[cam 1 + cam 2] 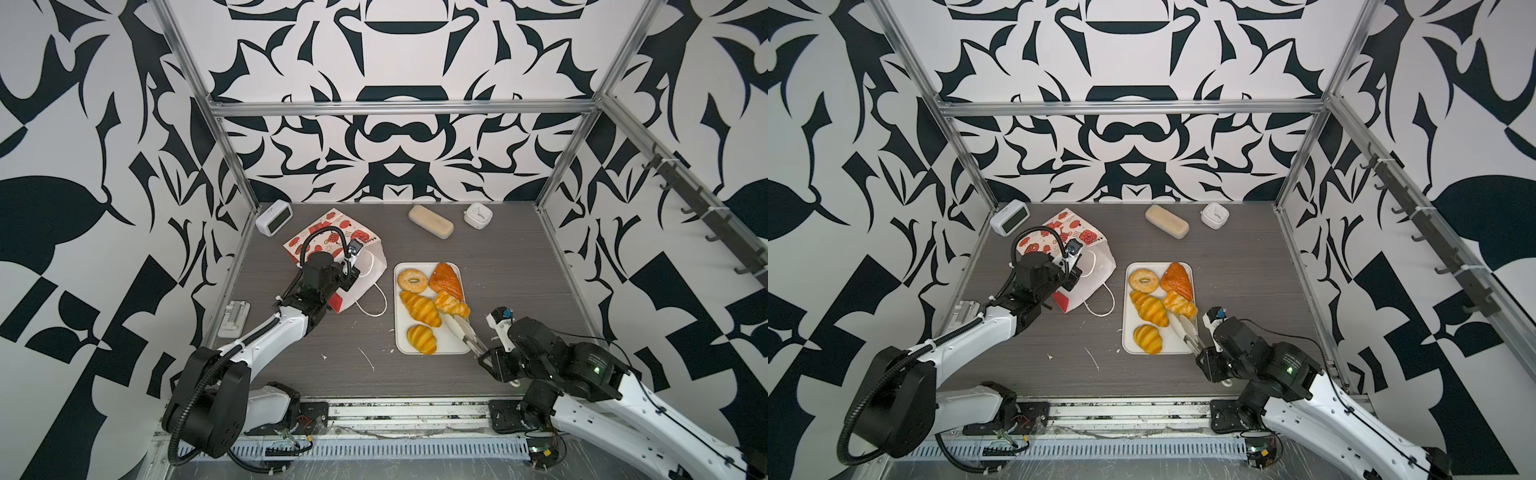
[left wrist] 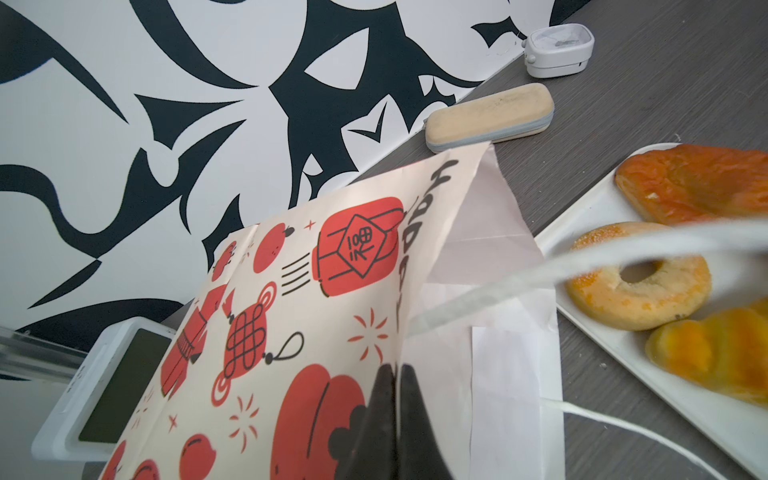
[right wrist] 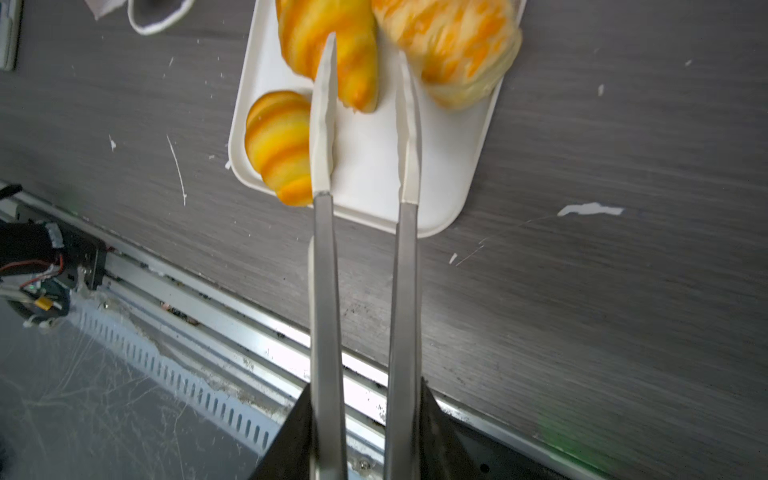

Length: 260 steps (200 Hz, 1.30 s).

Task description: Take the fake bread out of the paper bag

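Top views, both: paper bag [image 1: 328, 237] lies on its side toward the back-left corner of the bench [image 1: 519, 270], with its mouth facing the white tray [image 1: 401, 322] near the bench's middle. One cord handle [image 1: 376, 309] trails on the bench between bag and tray.

Left wrist view: left hand [image 2: 390, 386] is closed, pinching the printed upper panel at the bag's mouth. Judged purpose is to keep the mouth propped open and the bag from sliding.

All the fake bread [image 1: 1149, 308] is on the tray. The ring bagel [image 1: 412, 280] and triangular puff [image 1: 446, 280] are at its far end. The large croissant [image 1: 420, 308] and braided twist [image 1: 451, 305] are mid-tray. The small croissant [image 1: 422, 338] is by the near end.

Right wrist view: right hand [image 3: 365, 415] is clamped on the metal arms of tongs [image 3: 326, 249]. Their white tips are parted over the tray with nothing between them.

Five pieces are out, and the bag interior that shows is bare white, though its depth is hidden. The task looks done or nearly so.
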Available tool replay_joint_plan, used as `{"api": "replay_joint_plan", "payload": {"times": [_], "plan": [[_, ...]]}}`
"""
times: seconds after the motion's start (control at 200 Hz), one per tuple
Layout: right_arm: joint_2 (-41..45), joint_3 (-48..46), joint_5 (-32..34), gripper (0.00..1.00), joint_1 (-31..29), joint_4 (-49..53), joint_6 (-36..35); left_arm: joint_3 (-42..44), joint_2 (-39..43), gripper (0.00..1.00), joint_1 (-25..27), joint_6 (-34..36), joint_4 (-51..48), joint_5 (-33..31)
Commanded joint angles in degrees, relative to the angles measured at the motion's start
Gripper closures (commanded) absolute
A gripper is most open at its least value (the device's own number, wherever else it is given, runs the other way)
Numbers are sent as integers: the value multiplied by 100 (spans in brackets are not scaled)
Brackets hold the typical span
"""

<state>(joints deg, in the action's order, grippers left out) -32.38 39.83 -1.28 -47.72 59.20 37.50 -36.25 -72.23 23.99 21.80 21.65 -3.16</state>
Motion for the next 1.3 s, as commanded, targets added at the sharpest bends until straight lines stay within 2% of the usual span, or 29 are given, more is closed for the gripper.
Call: {"api": "replay_joint_plan", "payload": {"times": [0.0,0.23,0.3,0.365,0.485,0.595,0.73,0.905,0.97,1.1,1.275,1.295], "plan": [[-165,403,1104,64,-18,-501,50,-213,215,100,-26,-219,103,37],[-1200,796,3188,65,24,-923,-632,-665,396,100,-29,-637,-396,-162],[-1697,798,3510,64,262,-1289,-960,-785,445,100,-26,-832,-482,-193],[-2184,773,3173,64,814,-1766,-1281,-943,479,100,-26,-1052,-637,-229],[-2878,593,1977,65,2105,-2837,-1436,-1280,500,100,-25,-1388,-1012,-235],[-3597,596,1678,65,2887,-3409,-1494,-1372,598,100,-20,-1563,-1061,-157],[-4740,703,748,66,3694,-3876,-1380,-1576,673,100,-17,-1820,-1378,-244],[-5618,859,745,64,3944,-4164,-1315,-1869,748,100,-26,-2123,-1793,-464],[-5712,837,826,59,3964,-4304,-1282,-1894,818,100,-18,-2339,-1841,-540],[-5835,834,992,41,3990,-4338,-1194,-2121,846,100,-21,-2760,-2108,-510],[-5410,624,1178,29,3990,-4398,-1143,-2294,809,100,-11,-3564,-2208,-275],[-5340,610,1413,28,3991,-4371,-1151,-2311,800,100,-9,-3663,-2224,-267]]}}
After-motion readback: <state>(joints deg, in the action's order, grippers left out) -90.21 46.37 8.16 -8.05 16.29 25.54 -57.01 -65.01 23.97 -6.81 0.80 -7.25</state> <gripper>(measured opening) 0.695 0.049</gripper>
